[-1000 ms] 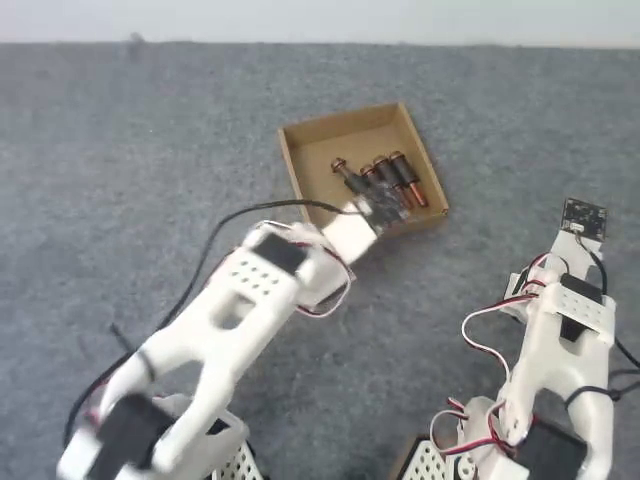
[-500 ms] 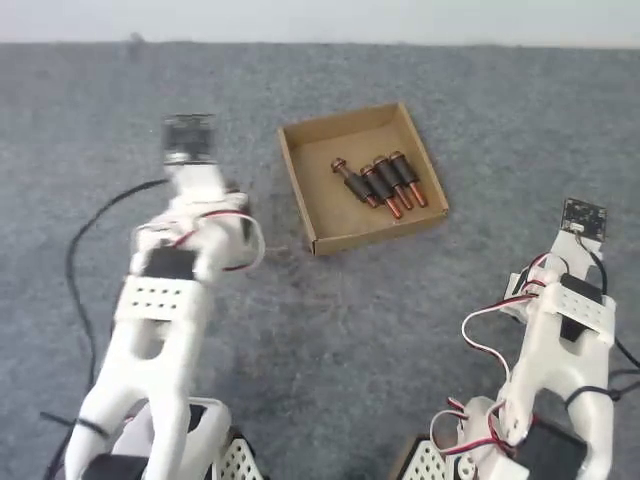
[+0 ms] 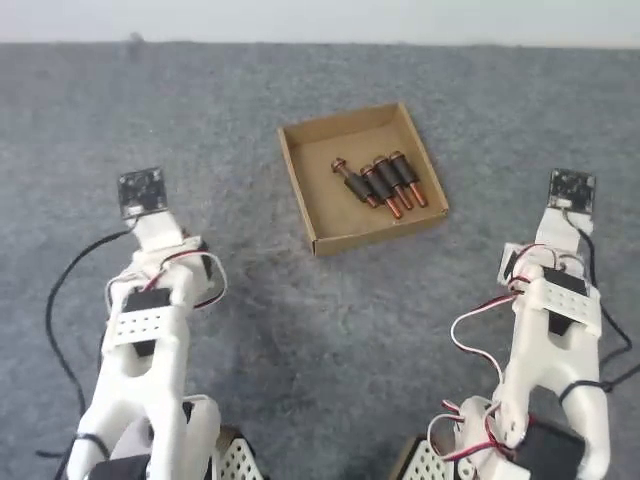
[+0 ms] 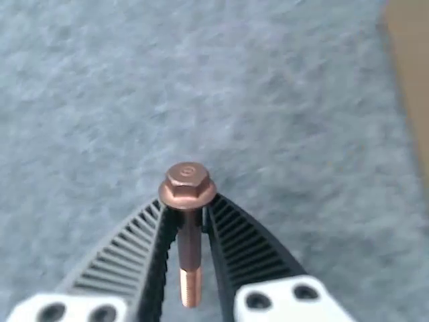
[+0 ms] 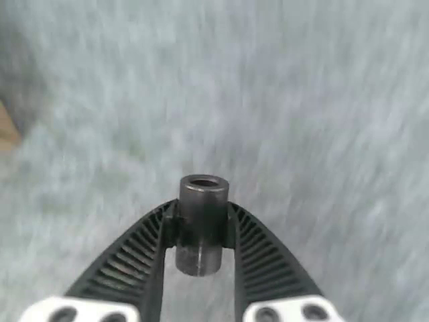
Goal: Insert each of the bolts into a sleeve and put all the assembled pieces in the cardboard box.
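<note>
Bolt (image 4: 188, 221) sitting clamped tight in left jaws, hex head outward, above grey table (image 3: 300, 330). Right jaws pinching black sleeve (image 5: 201, 228). Cardboard box (image 3: 380, 230) holding four assembled pieces (image 3: 385, 185) side by side.

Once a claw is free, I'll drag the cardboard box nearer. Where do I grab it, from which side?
I'd pinch the cardboard box by its near wall, close to the left corner, coming down from above. That wall is a thin upright edge under an open top, and the four assembled pieces lie farther right, leaving bare floor there.
</note>
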Tool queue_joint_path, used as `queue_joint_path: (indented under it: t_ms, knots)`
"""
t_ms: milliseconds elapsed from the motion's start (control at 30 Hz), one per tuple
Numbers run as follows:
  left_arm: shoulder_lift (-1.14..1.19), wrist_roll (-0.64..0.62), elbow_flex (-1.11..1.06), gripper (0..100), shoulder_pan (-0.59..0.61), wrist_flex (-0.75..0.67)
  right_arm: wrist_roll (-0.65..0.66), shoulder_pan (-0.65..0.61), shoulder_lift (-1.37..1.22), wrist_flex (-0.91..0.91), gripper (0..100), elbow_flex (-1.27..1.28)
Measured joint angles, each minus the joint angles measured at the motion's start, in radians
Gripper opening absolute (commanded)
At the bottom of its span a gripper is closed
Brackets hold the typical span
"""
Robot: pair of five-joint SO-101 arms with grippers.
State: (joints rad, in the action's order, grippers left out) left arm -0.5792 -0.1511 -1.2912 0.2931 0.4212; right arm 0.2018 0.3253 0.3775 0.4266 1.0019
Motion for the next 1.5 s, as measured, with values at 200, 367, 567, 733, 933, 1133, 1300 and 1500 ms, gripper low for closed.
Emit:
queue_joint_path:
  t_ms: [200,367,567,733,933,1133,1300,1500]
  knots:
    - [-0.002,0.083,-0.032,1,0.018,0.0,0.15,0.0,0.0,-0.21,0.9,0.0]
    - [-0.002,0.098,-0.037,1,0.018,-0.006,0.16,-0.028,-0.084,-0.439,0.9,0.0]
    - [-0.008,0.133,-0.049,1,0.018,-0.008,0.16,-0.069,-0.362,-0.918,0.8,0.0]
    - [-0.008,0.133,-0.049,1,0.018,-0.008,0.16,-0.107,-0.548,-1.24,0.8,-0.044]
    - [-0.008,0.133,-0.049,1,0.018,-0.008,0.127,-0.149,-0.697,-1.263,0.8,-0.175]
    - [-0.008,0.133,-0.051,1,0.018,-0.008,-0.244,-0.216,-0.729,-1.264,0.9,-0.239]
    - [-0.008,0.133,-0.051,1,0.018,-0.014,-0.342,-0.298,-0.729,-1.275,0.9,-0.239]
    - [-0.008,0.133,-0.078,1,0.018,-0.066,-0.35,-0.399,-0.727,-1.29,0.9,-0.173]
